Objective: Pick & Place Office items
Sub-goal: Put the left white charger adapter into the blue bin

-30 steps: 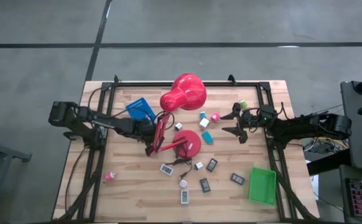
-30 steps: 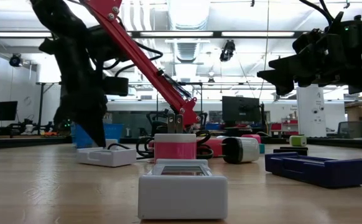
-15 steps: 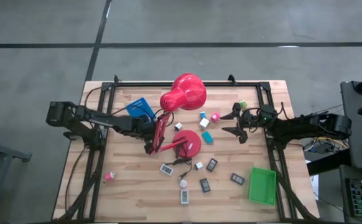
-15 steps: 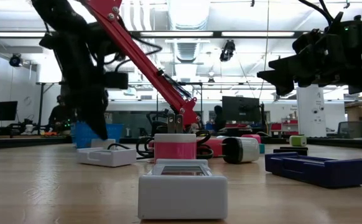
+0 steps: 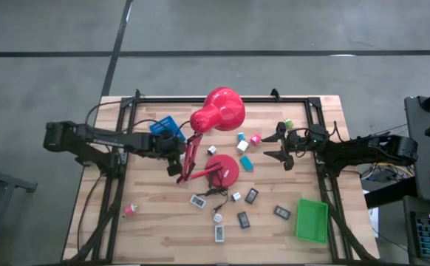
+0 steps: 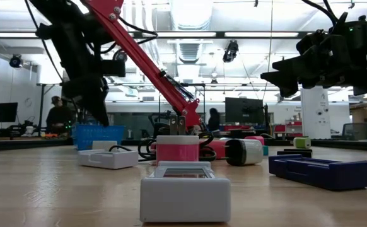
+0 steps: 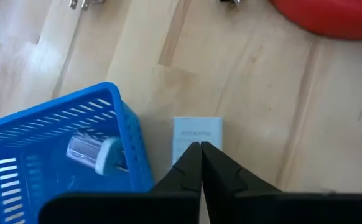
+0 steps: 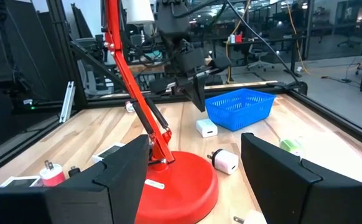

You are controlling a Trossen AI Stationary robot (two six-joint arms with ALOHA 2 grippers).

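The left arm comes in from the left edge of the high view and stretches almost level to the middle. The left gripper is raised above the table and its fingers are pressed together, holding nothing. The right arm enters from the right edge. The right gripper hangs in the air right of centre, fingers wide apart and empty.

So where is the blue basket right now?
In the high view the blue basket sits on the table's left half, just left of the red lamp, with the shut left gripper beside it.
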